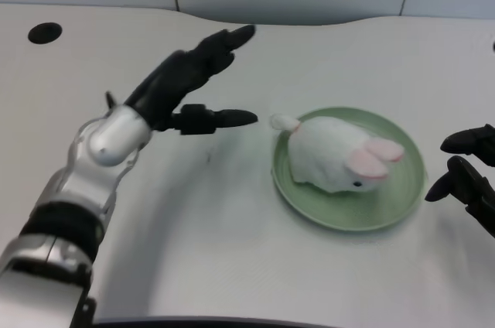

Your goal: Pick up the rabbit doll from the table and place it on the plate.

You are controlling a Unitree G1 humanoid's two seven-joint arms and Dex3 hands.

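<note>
A white rabbit doll (337, 154) with pink ears lies on the round green plate (402, 196) at the centre right of the table. Its tail end points left over the plate's rim. My left hand (189, 84) hovers to the left of the plate, fingers stretched apart and holding nothing. Its thumb tip points toward the rabbit's tail, a short gap away.
My right hand (470, 169) hovers at the right edge of the view, just beyond the plate. A dark round hole (44, 32) sits in the table's far left corner. The table's curved back edge runs below a tiled wall.
</note>
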